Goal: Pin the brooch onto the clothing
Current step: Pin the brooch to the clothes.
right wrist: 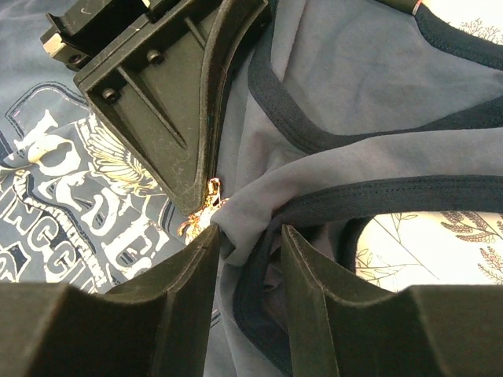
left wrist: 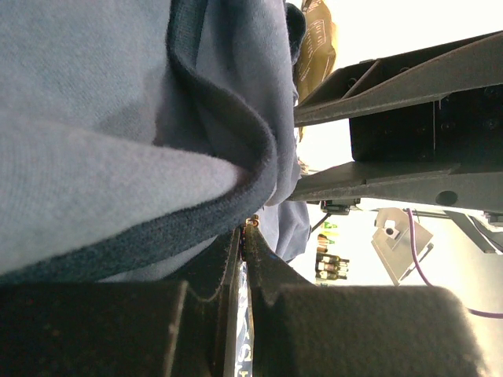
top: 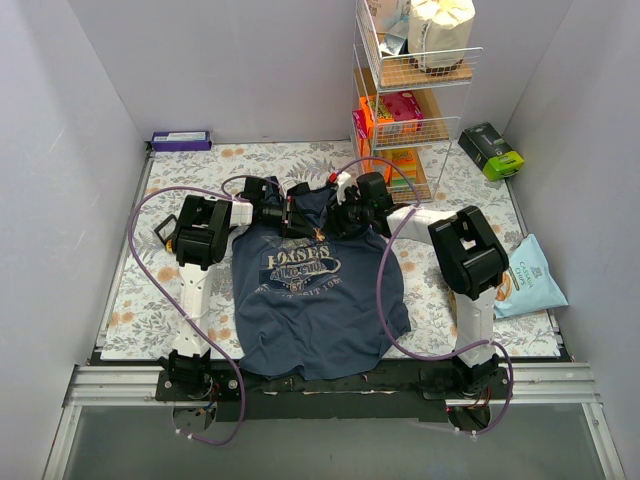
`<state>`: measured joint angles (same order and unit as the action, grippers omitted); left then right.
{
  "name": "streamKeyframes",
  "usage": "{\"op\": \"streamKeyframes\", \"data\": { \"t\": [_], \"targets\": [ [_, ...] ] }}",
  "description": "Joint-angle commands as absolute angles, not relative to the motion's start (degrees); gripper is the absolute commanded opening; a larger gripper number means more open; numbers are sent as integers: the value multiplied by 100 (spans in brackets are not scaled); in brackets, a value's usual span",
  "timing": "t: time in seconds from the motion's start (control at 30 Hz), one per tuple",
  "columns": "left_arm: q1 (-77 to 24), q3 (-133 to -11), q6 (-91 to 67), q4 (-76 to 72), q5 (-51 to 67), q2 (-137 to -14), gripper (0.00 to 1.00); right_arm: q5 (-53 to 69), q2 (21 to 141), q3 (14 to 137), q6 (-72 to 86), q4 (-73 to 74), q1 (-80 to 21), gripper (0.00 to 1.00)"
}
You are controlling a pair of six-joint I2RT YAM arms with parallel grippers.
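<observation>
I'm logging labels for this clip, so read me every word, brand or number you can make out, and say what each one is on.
"HORSES": pale chest print on the navy tank top; the smaller lines under it are only partly readable, with an "87" among them.
Teal bag: lettering too small to read.
Purple box: label unreadable.
Green box: unreadable.
Orange and pink shelf boxes: unreadable.

We have white arms (top: 190, 295) with black joint housings, looping purple cables (top: 379, 290), and matte black, screw-studded hands (right wrist: 250, 236).
</observation>
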<state>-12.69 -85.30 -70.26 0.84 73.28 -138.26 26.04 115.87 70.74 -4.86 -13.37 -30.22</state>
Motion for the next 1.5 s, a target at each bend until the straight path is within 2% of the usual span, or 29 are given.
{"op": "streamKeyframes", "data": {
  "t": [0.0,0.43,0.6,0.77,0.9,1.0,1.47],
  "targets": [
    [-1222,-8455,-6935,501,6952,-14071,0,2619,11672,7277,-659,-1424,-3129,44],
    [-1213,-8464,-6952,501,6961,-14010,0,2083,11839,7330,-887,-1152,-3322,43],
    [-1213,-8464,-6978,510,6952,-14010,0,1986,11874,7321,-914,-1169,-3366,26],
    [-1213,-8481,-7031,501,6935,-14001,0,1960,11830,7277,-923,-1213,-3419,18],
    [-1213,-8473,-7093,475,6908,-14001,0,1986,11804,7225,-932,-1274,-3454,5],
    [-1213,-8473,-7128,466,6891,-14010,0,2013,11751,7154,-914,-1318,-3480,1],
    [-1160,-8508,-7277,439,6803,-14071,0,2206,11514,6908,-897,-1459,-3621,1]
  ]
}}
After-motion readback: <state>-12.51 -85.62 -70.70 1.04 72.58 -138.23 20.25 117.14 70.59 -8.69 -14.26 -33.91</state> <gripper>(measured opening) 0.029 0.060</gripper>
